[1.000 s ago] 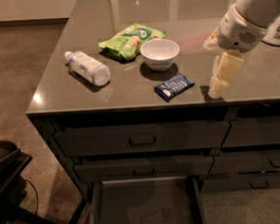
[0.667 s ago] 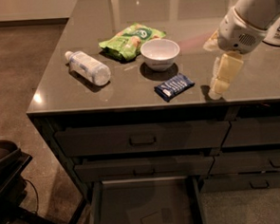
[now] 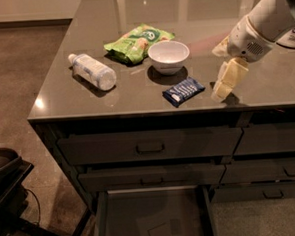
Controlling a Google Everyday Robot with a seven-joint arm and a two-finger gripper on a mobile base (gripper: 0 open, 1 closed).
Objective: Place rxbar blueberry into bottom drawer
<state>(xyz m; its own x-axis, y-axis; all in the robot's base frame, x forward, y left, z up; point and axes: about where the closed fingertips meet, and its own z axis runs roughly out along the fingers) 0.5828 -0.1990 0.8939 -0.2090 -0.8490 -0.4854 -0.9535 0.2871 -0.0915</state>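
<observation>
- The blue snack bar (image 3: 184, 91) lies flat on the counter (image 3: 61, 102), close to the near edge and turned at a slant. It sits just in front of the white bowl (image 3: 169, 56) but does not touch it.
- Lying flat and clear of its neighbours, the bar looks easy to reach from above. I judge that is because it has bare counter around it.
- The tool (image 3: 229, 80) hangs from the pale arm (image 3: 262, 25) on the right, pointing down with its tip well above the counter. It is released. It does not have the bar.
- The bar lies just to the left of the tool, lower than its tip, with a strip of bare counter between them. They are near each other but apart.
- The bottom drawer (image 3: 153, 217) stands pulled out below the near edge, its flat grey tray facing up. It seems to be open so the bar can be lowered straight in, almost directly beneath where the bar lies now.
- The two handled drawers (image 3: 150, 148) above it are closed.
- The green snack bag (image 3: 138, 41) and the water bottle (image 3: 92, 71) rest farther back and to the left, well away from the tool.
- By my reading the pick-up is not yet made, and the tool must shift left over the bar first.
</observation>
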